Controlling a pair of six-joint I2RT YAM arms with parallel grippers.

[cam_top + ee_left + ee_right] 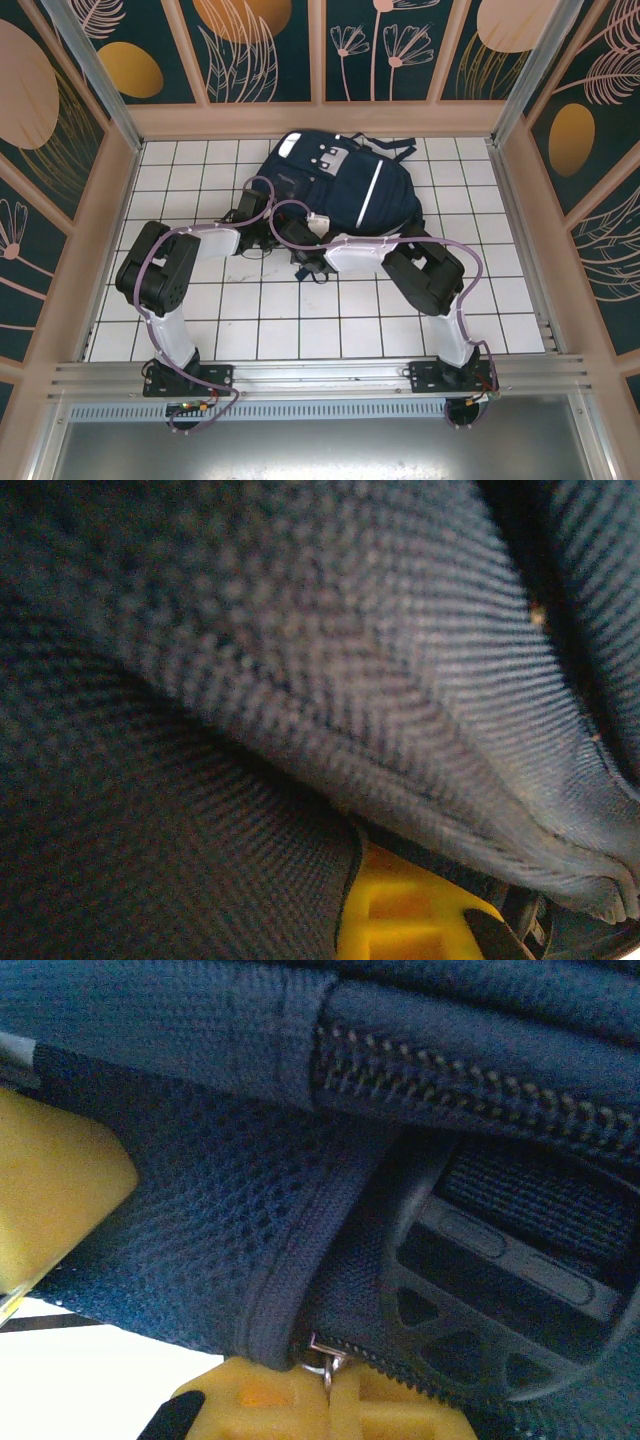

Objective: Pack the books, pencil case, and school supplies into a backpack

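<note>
Packing seemed finished and closing remained: the left hand (262, 218) clenched the backpack (345, 180) at its near left edge, the right hand (300, 240) pinched its zipper pull (325, 1362).

Navy backpack (345, 200), white stripes, perhaps grey patch; white-tiled table (250, 320).

Too blurry to read the backpack (300, 680) weave on the left wrist, and losing the yellow finger (400, 915) off the bottom edge. Right wrist, losing part of fingers (50, 1200) and buckle (500, 1285). From above, losing backpack's near edge under the arms (360, 255).
</note>
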